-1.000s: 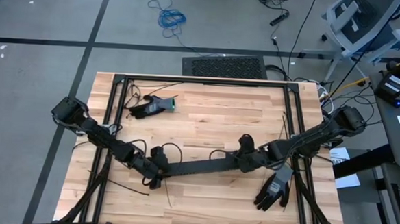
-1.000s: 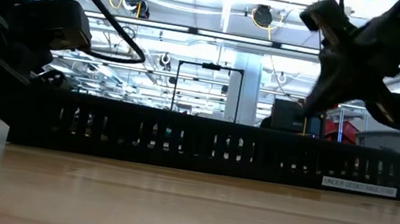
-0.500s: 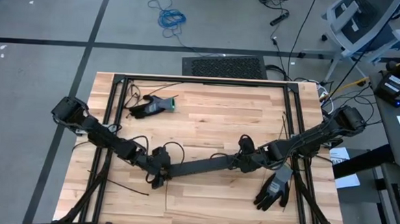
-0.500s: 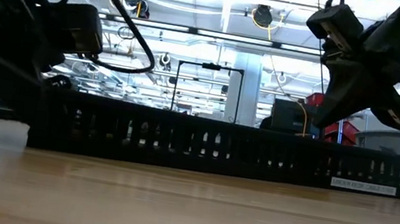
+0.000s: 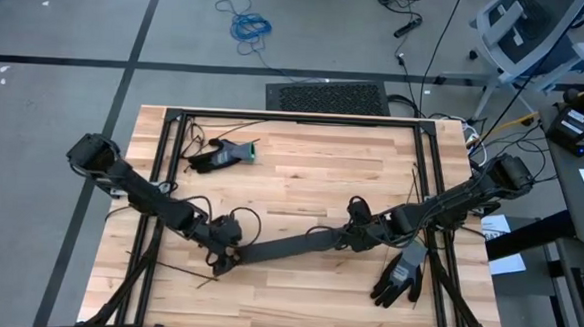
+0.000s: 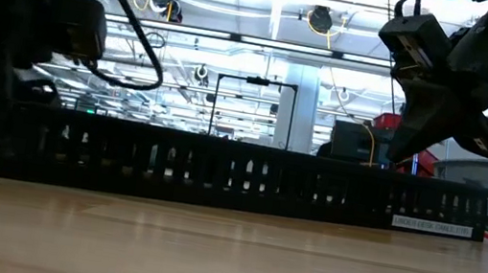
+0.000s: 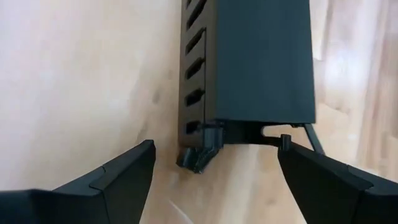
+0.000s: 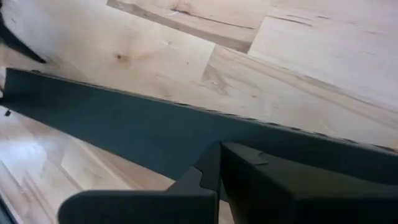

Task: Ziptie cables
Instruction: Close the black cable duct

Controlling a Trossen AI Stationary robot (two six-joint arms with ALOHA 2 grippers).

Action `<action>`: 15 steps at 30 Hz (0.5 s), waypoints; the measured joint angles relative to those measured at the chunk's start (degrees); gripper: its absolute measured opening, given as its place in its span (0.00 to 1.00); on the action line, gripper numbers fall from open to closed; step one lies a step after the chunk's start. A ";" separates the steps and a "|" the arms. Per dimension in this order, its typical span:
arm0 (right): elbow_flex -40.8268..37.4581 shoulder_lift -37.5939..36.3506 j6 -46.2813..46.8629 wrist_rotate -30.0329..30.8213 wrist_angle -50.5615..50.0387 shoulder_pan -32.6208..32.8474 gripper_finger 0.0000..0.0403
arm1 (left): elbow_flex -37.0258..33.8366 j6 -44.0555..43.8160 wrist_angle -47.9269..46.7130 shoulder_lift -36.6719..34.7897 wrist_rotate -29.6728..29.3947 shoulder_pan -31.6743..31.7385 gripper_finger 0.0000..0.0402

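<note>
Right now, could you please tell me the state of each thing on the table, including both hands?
Left hand: open, fingers either side of the raceway's end, not touching it.
Right hand: shut, at the raceway's other end.
Black slotted raceway: lying on the table between the hands.
Cables: lying at the far left, apart from both hands.
Black glove: lying flat, near right.

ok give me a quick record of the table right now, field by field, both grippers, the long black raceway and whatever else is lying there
left gripper: open, at the raceway's left end, not touching it
right gripper: shut on the raceway's right end
raceway: long black slotted channel, lying slantwise across the wooden table
black glove: near the front right corner
dark glove: near the back left corner
cables: lying loose at the table's left side
</note>
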 joint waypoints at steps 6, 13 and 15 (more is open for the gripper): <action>0.02 0.00 -0.01 0.43 -0.67 -0.25 0.00 | 0.15 -4.46 -5.62 -0.83 0.62 -2.44 0.83; 0.01 0.00 -1.13 1.82 -1.46 -4.06 0.00 | 0.11 -1.13 -19.45 -7.34 -6.97 0.43 0.83; 0.00 0.00 -1.30 3.32 -1.46 -5.32 0.00 | 0.24 -1.14 -24.26 -10.03 -9.61 2.07 0.83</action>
